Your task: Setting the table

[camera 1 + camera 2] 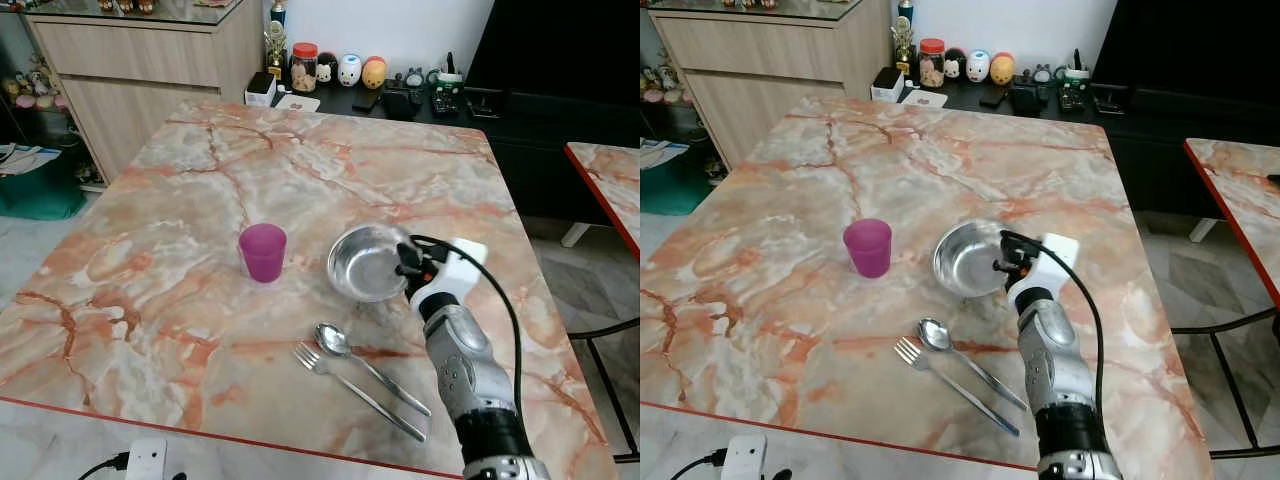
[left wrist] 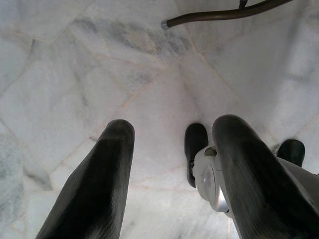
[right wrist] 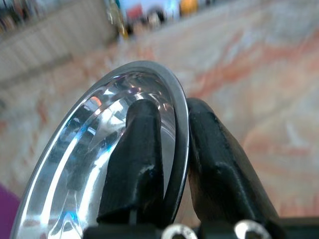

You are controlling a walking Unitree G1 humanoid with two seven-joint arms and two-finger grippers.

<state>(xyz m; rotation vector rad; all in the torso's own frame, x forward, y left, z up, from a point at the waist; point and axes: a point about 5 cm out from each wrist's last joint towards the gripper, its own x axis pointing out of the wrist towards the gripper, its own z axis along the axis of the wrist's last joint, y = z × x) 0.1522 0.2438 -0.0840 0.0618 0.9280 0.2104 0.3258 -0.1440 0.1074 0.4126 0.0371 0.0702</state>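
A steel bowl (image 1: 366,262) is held above the marble table (image 1: 200,200), right of a purple cup (image 1: 262,251). My right gripper (image 1: 408,262) is shut on the bowl's near-right rim; in the right wrist view one finger (image 3: 134,164) lies inside the bowl (image 3: 94,144) and the other outside, pinching the rim. A spoon (image 1: 340,345) and a fork (image 1: 350,385) lie side by side nearer the front edge, left of my right forearm. My left gripper (image 2: 172,164) hangs open over the tiled floor.
A black cabinet behind the table carries jars and small figurines (image 1: 335,70). A wooden sideboard (image 1: 140,70) stands at the back left. A second marble table (image 1: 610,180) is at the right, with a chair frame (image 1: 605,370) beside it. A power strip (image 1: 145,458) lies on the floor.
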